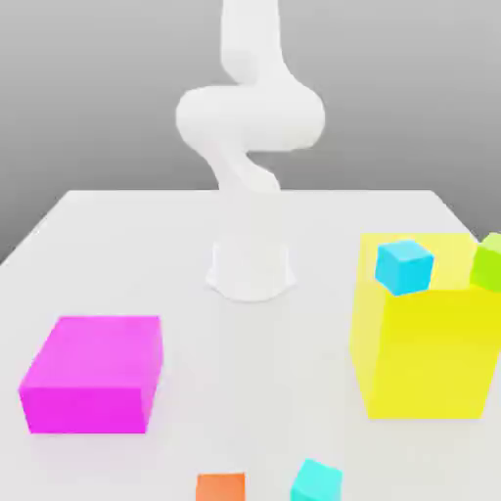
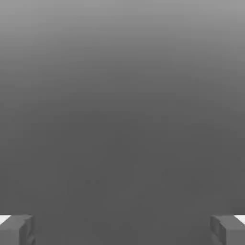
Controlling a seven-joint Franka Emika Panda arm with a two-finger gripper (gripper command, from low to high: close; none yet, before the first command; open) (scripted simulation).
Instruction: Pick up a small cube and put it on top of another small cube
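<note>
Orange cube (image 1: 220, 487) beside turquoise cube (image 1: 316, 481), apart (both on white surface (image 1: 127, 254)); tool (image 2: 122, 229) spread wide, grasping nothing.

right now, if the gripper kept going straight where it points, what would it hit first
Nothing that shows: ahead of the gripper, between its open jaws, the hand view has just plain grey with no block in line. How far off that grey lies I can't tell.
</note>
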